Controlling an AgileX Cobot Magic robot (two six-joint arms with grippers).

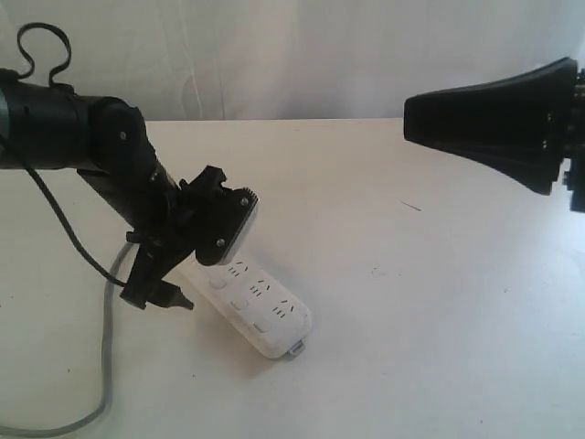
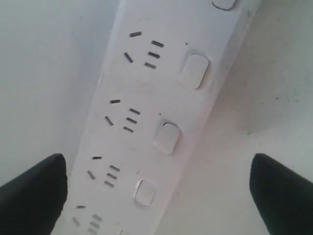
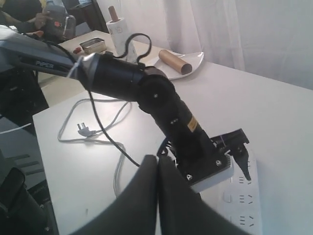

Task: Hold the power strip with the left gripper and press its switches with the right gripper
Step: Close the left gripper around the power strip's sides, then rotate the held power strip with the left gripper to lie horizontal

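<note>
- My exterior camera sits a little above the table [image 1: 439, 274] and looks across it to the far edge and a white curtain [image 1: 292, 55], at middling range.
- My left wrist camera looks down very close on the power strip [image 2: 146, 122], between the spread tips of the left gripper [image 2: 156, 191].
- My right wrist camera looks past the right gripper [image 3: 157, 166], its fingers pressed together, toward the left arm [image 3: 156, 103] and a table corner beyond it.
- All three views share the strip.

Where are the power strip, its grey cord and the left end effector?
power strip [image 1: 274, 322], exterior view, white top face near its free end.
grey cord [image 1: 107, 347], exterior view, middle of its visible run.
left end effector [image 2: 157, 164], left wrist view, midway between its black fingertips.
</note>
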